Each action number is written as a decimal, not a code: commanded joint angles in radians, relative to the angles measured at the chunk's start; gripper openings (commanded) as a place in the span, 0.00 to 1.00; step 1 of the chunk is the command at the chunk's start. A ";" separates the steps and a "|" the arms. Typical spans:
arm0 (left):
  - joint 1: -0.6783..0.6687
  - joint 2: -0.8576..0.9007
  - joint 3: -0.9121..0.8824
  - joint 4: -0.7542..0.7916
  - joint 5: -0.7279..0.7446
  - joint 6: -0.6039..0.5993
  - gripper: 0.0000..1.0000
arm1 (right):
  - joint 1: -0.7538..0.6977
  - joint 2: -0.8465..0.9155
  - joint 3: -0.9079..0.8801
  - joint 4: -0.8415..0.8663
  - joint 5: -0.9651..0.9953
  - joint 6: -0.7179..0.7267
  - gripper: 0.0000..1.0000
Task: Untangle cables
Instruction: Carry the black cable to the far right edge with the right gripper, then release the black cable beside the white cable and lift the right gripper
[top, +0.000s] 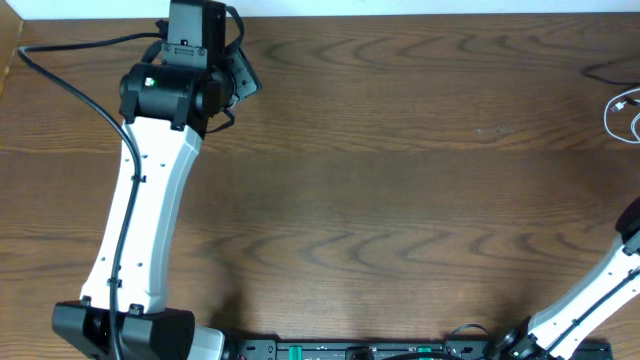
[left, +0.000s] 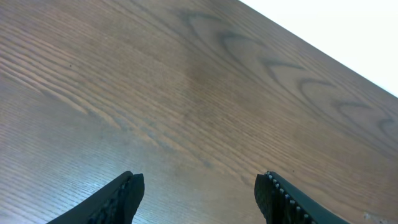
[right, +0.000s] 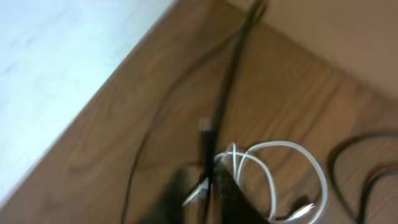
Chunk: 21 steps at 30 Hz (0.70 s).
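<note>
The white cable (right: 283, 165) lies in loose loops on the wooden table (right: 124, 124), and a part of it shows at the right edge of the overhead view (top: 622, 108). The black cable (right: 227, 74) runs taut from the table's far corner down into my right gripper (right: 208, 183), which is opening, just left of the white loops. Another black loop (right: 348, 168) lies to the right; a black strand also shows overhead (top: 608, 70). The right wrist view is blurred. My left gripper (left: 199, 193) is open and empty over bare wood at the far left (top: 240, 75).
The table's far edge and corner lie close behind the cables in the right wrist view (right: 205, 12). The right arm (top: 600, 290) leaves the overhead view at the right edge. The left arm (top: 150, 200) stretches along the table's left side.
</note>
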 joint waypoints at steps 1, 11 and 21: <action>-0.003 0.014 0.003 -0.002 0.020 -0.006 0.63 | -0.023 0.013 -0.002 -0.013 -0.036 0.017 0.95; -0.002 0.016 0.003 0.004 0.019 -0.004 0.63 | -0.020 -0.047 0.009 -0.116 -0.175 0.018 0.99; -0.002 0.011 0.003 0.021 0.016 0.112 0.64 | 0.213 -0.303 0.009 -0.240 -0.166 -0.252 0.99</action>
